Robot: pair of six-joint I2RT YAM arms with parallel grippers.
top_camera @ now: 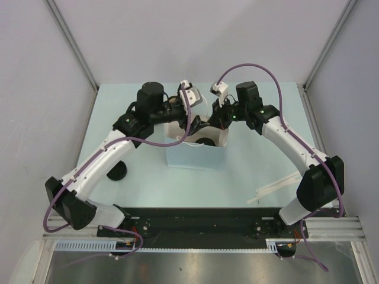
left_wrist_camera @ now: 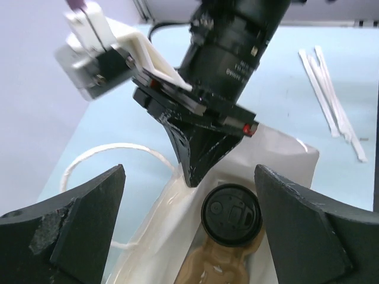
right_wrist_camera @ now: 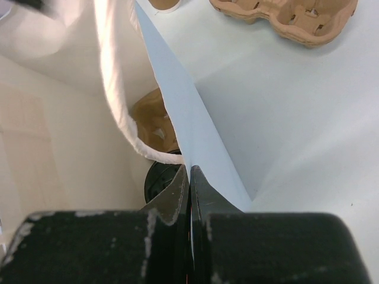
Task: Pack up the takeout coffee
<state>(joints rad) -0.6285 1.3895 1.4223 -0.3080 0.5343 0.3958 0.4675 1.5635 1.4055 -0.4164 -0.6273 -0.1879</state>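
The left tool hangs with its jaws wide apart over the blue paper bag. The takeout coffee stands upright inside. The right tool is clamped on the bag's rim.

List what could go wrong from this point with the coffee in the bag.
1. The right pincer pinches the blue bag by its rim; a pull could tear the paper or tip the bag.
2. The left pincer stands open over the takeout coffee; lifting out, a finger might catch the white handle cord and drag the bag.
3. Whether the coffee sits fully in the cardboard carrier cannot be told; it may lean.
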